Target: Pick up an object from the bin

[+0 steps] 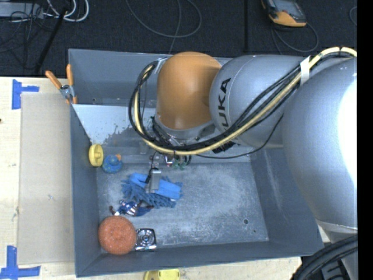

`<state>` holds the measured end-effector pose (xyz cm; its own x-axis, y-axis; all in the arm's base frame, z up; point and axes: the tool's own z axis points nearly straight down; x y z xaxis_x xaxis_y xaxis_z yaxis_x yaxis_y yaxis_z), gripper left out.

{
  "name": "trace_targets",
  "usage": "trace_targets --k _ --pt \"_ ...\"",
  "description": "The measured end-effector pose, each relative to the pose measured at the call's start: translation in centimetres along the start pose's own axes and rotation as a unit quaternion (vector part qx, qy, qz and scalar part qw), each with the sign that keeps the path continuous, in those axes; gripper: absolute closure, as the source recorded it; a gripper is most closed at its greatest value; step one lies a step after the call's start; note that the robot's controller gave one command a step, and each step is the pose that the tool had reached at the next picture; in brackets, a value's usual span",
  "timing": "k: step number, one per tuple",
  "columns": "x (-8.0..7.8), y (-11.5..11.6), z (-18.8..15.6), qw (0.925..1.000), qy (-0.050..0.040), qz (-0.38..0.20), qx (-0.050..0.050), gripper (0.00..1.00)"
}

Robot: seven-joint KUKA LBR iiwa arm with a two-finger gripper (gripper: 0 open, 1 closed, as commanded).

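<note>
Pincer, open or closed I cannot tell, hangs right over a soft blue fringed cloth lying left-to-right at the grey bin's middle left, fringe leftward, with a rough orange ball and shiny metal piece nearer, and a yellow disc and small blue lump farther left.

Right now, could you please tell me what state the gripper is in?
Gripper: cannot be told; it sits over the blue fringed cloth left of the middle of the bin.
</note>
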<state>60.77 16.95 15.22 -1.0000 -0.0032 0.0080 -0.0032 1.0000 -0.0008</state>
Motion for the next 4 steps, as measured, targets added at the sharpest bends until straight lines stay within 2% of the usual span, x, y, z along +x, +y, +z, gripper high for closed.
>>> trace_targets --k 1,2,3,4 --pt "-0.2 -0.1 -0.5 1.0 -0.0038 0.001 -0.001 0.0" --pt "3.0 -1.7 4.6 0.9992 -0.0052 -0.04 -0.001 0.0" --pt "2.3 0.6 7.8 0.9843 -0.0043 -0.177 -0.001 1.0" --pt "2.3 0.6 7.8 0.9843 -0.0043 -0.176 -0.001 1.0"
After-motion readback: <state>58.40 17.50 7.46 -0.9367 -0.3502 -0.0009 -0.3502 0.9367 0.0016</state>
